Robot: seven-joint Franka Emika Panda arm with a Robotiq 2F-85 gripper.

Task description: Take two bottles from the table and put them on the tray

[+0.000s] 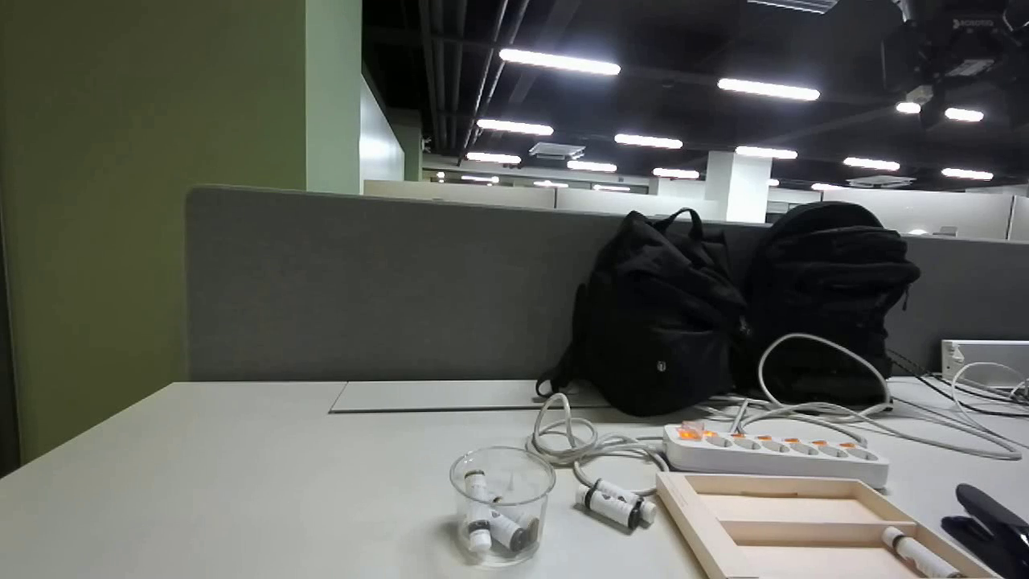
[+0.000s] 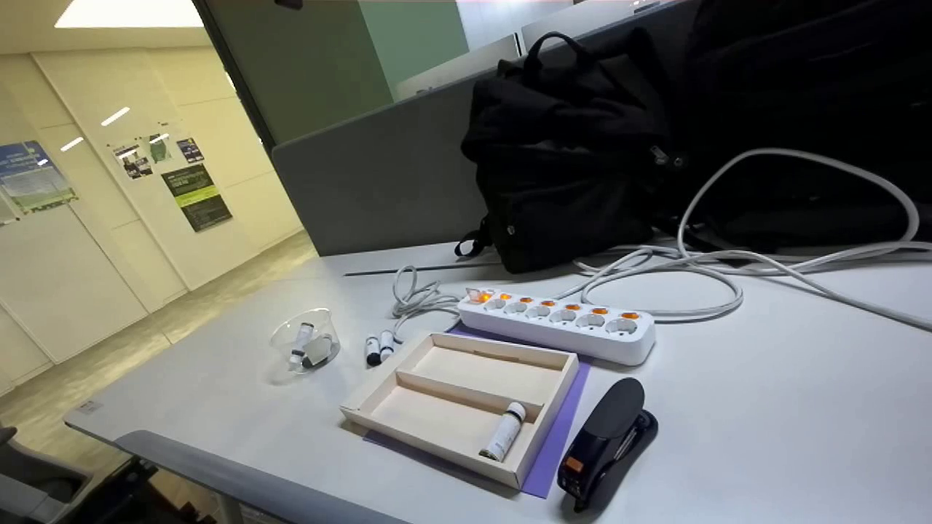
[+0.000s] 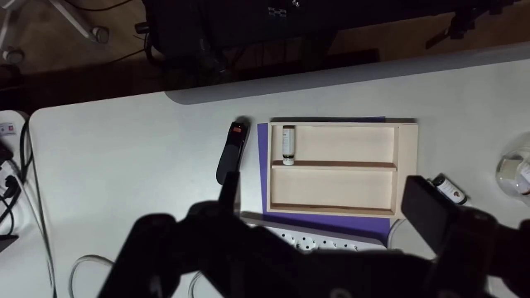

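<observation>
Two small white-labelled bottles lie side by side on the pale table (image 1: 241,482), between the clear cup and the tray: a nearer bottle (image 1: 608,508) and one behind it (image 1: 625,492). In the wrist view one bottle (image 3: 450,191) shows; the right finger partly covers that spot. The beige wooden tray (image 2: 422,416) has two compartments. Another bottle (image 2: 504,432) lies in one of them, at the end by the stapler. My gripper (image 3: 323,181) stands open high above the tray with nothing between its fingers; it is dark at the top right of an exterior view.
A clear cup (image 1: 502,474) holds several bottles. A white power strip (image 2: 553,320) with loose cables (image 1: 595,442) lies behind the tray. A black stapler (image 2: 610,444) sits beside the tray, and purple paper (image 2: 557,437) lies under it. Black backpacks (image 1: 667,314) lean on the grey partition (image 1: 386,289).
</observation>
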